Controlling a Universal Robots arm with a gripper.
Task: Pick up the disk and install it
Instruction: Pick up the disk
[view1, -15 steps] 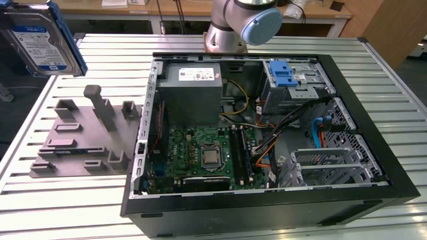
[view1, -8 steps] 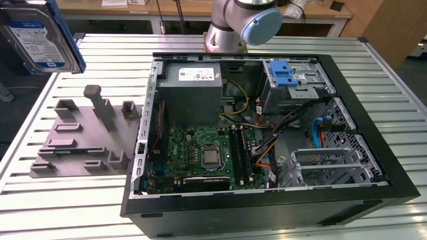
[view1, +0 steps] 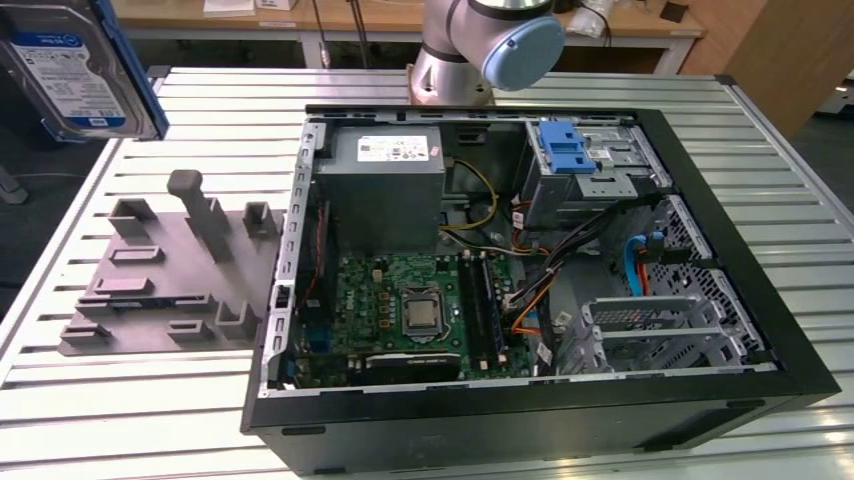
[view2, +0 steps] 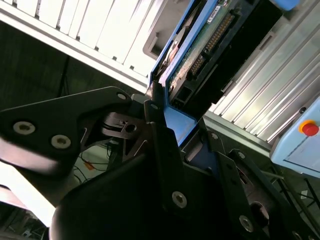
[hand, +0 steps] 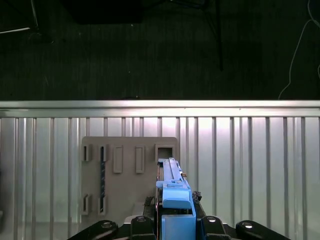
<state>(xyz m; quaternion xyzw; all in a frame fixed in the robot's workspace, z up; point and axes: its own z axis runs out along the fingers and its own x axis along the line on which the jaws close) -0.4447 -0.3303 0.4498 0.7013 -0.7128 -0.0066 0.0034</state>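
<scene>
I read claw clenched on disk by blue carrier. Exterior view: disk aloft, 10 o'clock from open case, above grey fixture.

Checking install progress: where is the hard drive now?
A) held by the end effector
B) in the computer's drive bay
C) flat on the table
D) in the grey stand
A: both wrist views show the hard drive clamped in the end effector.

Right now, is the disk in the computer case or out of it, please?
Out: the fingers grip the disk in the air, to the exterior view's left of the open case.
</scene>
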